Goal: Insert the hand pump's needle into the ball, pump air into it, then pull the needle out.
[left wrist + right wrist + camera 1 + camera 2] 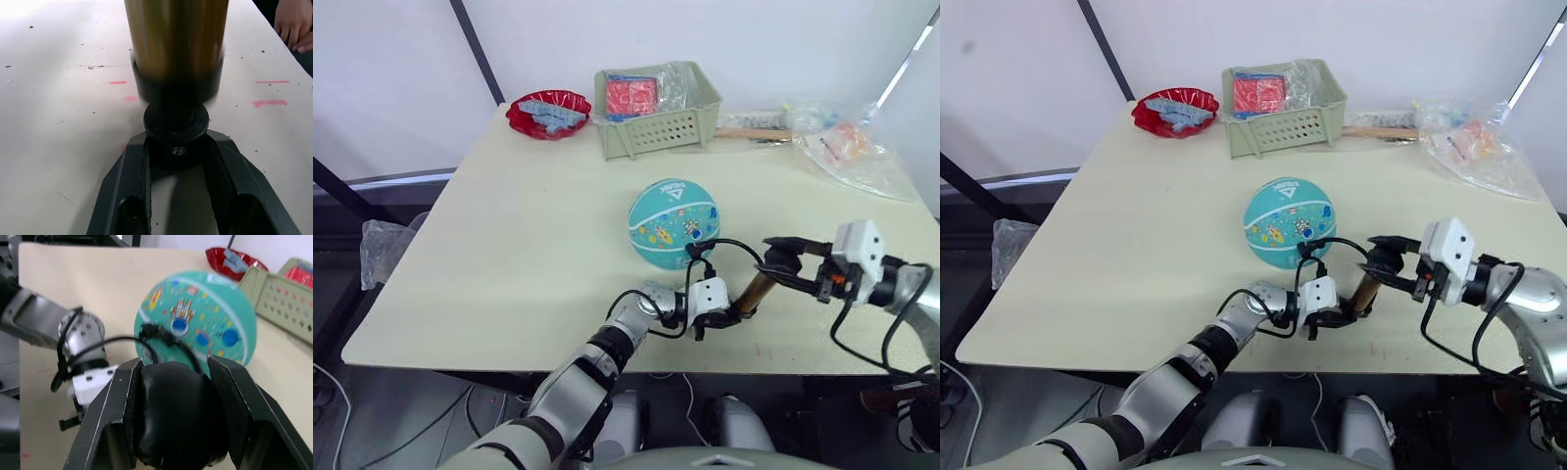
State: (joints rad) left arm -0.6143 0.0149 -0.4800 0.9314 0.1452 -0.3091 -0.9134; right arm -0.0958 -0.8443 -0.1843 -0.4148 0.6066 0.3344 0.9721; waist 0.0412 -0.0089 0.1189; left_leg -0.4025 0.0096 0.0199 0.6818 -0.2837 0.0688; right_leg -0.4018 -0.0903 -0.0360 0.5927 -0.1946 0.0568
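Small hand pump w/ gold-bronze metal barrel [756, 291] sits tilted near the front edge of the beige table [509, 245], just right of the teal printed ball [673, 222]. Left gripper [177, 152] clenched on pump's black foot end. Right gripper [176, 382] clamped on black T-handle [176, 416]. Thin black hose [729, 245] loops up to the ball; its black needle fitting [149, 329] sits against ball surface, metal tip can't be seen. Green perforated basket [656, 108] and red bowl [548, 115] at far edge, side by side.

beige table [509, 245] carries ball [673, 222], red bowl [548, 114], green basket [656, 110], plastic bags [847, 142]
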